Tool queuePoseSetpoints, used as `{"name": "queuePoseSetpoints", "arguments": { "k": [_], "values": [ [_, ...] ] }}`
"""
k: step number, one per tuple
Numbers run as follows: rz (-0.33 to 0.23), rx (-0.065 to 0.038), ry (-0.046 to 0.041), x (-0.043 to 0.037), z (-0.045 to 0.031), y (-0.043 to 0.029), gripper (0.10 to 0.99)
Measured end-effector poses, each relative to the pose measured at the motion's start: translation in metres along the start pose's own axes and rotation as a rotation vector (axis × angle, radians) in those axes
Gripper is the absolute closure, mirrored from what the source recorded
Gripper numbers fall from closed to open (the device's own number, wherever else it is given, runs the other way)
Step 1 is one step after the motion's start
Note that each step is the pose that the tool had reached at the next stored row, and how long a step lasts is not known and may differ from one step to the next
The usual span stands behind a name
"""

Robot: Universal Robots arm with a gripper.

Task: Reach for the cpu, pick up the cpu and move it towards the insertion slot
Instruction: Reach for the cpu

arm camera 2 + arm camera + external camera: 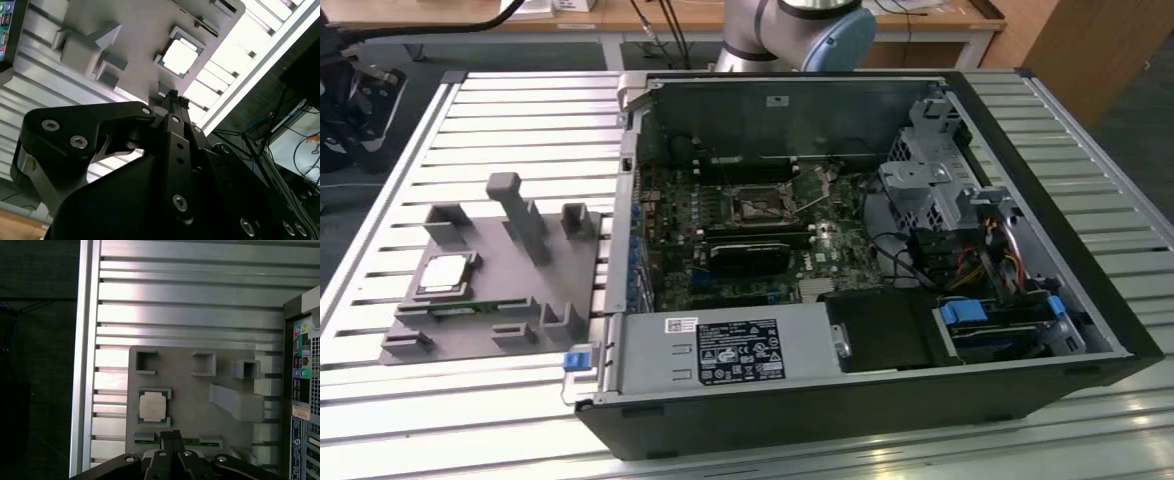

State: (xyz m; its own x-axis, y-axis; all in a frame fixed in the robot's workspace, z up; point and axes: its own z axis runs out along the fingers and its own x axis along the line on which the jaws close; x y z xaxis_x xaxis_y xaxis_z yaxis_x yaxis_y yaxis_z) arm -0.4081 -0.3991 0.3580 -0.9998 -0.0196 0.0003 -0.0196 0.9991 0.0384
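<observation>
robotics lab, slotted aluminium worktable (pixel 507 110), opened computer case (pixel 854 400), robot arm base (pixel 801 30), wooden desk (pixel 440 15) behind

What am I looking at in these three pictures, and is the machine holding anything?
The machine is a single grey and blue robot arm, seen at the top of the exterior view, which comes from a camera off the arm. Both wrist views come from cameras riding on the arm and look past its black end effector.

Two things lie on the slatted aluminium table. One is an open black computer case. The other, to the exterior view's left of it, is a grey plastic fixture plate with raised blocks.

The small square silver cpu sits in a recess of that plate. The insertion slot, a dark square socket in a metal frame, is on the green board inside the case.

The end effector's fingers are together and hold nothing. It hangs over the plate's edge, apart from the cpu.
</observation>
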Motion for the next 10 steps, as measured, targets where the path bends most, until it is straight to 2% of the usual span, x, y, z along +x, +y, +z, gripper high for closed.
{"name": "queuePoseSetpoints", "arguments": {
  "k": [7,8,9,10],
  "values": [
    [0.000,0.000,0.0002,0.0022,0.0080,-0.0011,0.973],
    [0.000,0.000,0.0002,0.0023,0.0095,-0.0013,0.918],
    [0.000,0.000,0.0001,0.0024,0.0113,-0.0015,0.918],
    [0.000,0.000,0.0002,0.0025,0.0131,-0.0016,0.855]
  ]
}}
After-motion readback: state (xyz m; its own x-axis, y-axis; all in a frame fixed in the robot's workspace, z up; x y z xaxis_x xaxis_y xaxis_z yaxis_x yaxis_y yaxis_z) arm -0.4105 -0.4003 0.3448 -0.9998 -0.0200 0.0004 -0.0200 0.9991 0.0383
